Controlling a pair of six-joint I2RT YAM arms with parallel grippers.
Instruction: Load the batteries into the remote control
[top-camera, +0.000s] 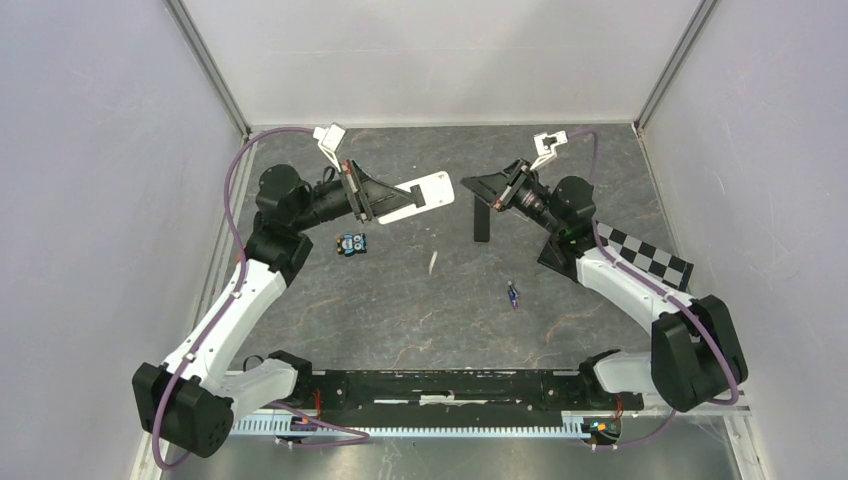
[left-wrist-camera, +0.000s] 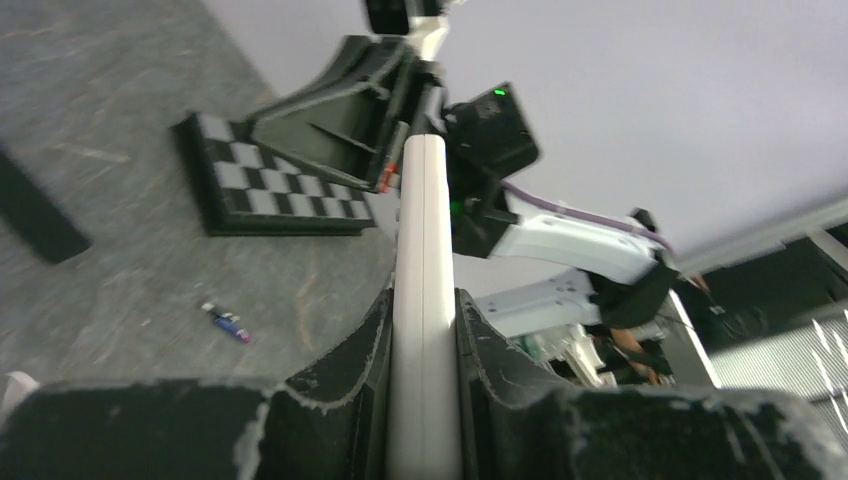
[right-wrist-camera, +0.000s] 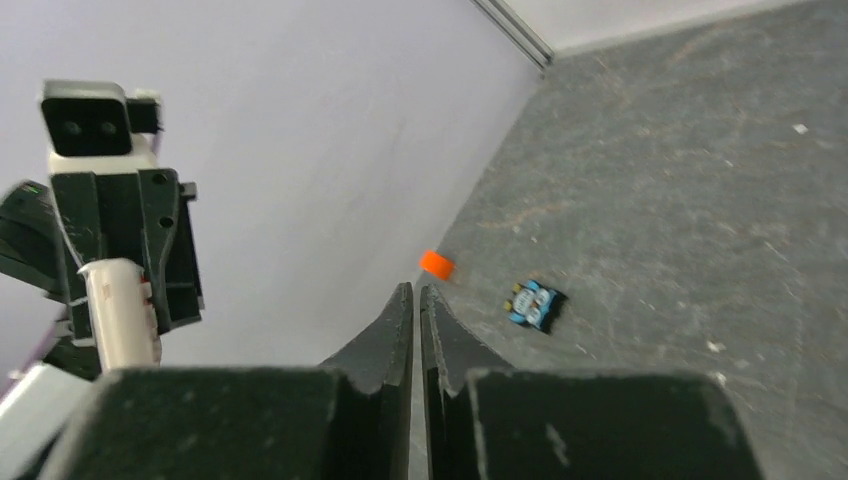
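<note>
Battery (top-camera: 513, 294): you have one lying loose on the bench (top-camera: 400, 320), right of centre in the top view and apart from both arms. In the left wrist view it sits at lower left, a slim dark cell on the grey surface.

Your left end effector (top-camera: 388, 198) is pinching the white remote (top-camera: 425, 190) around its middle. The remote juts toward the middle of the top view, lifted off the bench. From the left wrist you see it edge-on, running up the centre of the frame between the two fingers (left-wrist-camera: 345, 370).

Your right end effector (right-wrist-camera: 416, 300) is pressed together, with only a hairline slit between the fingers and nothing in it. It points toward the left arm from the upper right of the top view.

Just below its tip, a black remote (top-camera: 482, 218) lies on the bench.

You also have a thin white piece (top-camera: 433, 262) lying near the centre, a small blue toy (top-camera: 350, 244) below the left end effector, and a checkered board (top-camera: 650, 257) at the right edge beside the right arm.
</note>
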